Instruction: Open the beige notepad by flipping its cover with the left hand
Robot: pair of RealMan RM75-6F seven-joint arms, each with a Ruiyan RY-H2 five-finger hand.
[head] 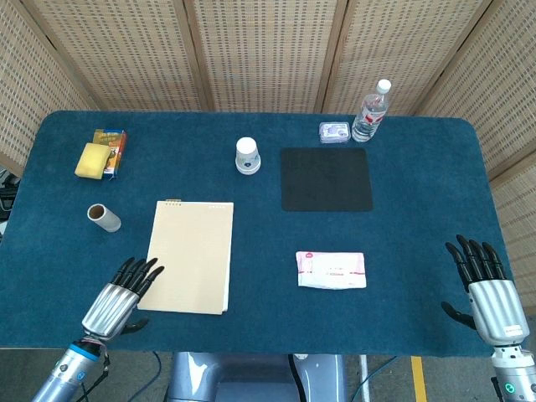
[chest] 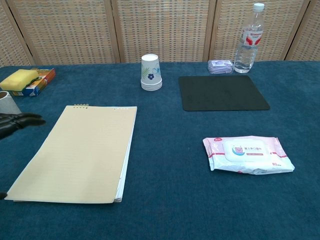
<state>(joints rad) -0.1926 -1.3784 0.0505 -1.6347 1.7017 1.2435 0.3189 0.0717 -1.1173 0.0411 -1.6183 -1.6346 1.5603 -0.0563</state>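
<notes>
While one notepad (head: 188, 256) lies closed, two hands, left (head: 120, 298) and right (head: 487, 286), hover empty.

This looked like a staged test area, a lab corner, not anyone's home. A table (head: 419, 251) covered in dark blue felt filled the floor, and woven cane screen panels (head: 260, 50) closed it off from 10 o'clock round to 2. Bare grey floor with a yellow tape line (head: 416, 378) and loose cables (head: 84, 368) showed under the near edge at 6 o'clock. Scattered oddments, a water bottle (head: 371, 111) at 1 o'clock, a sponge (head: 90, 160) at 10, sat like set props.
</notes>
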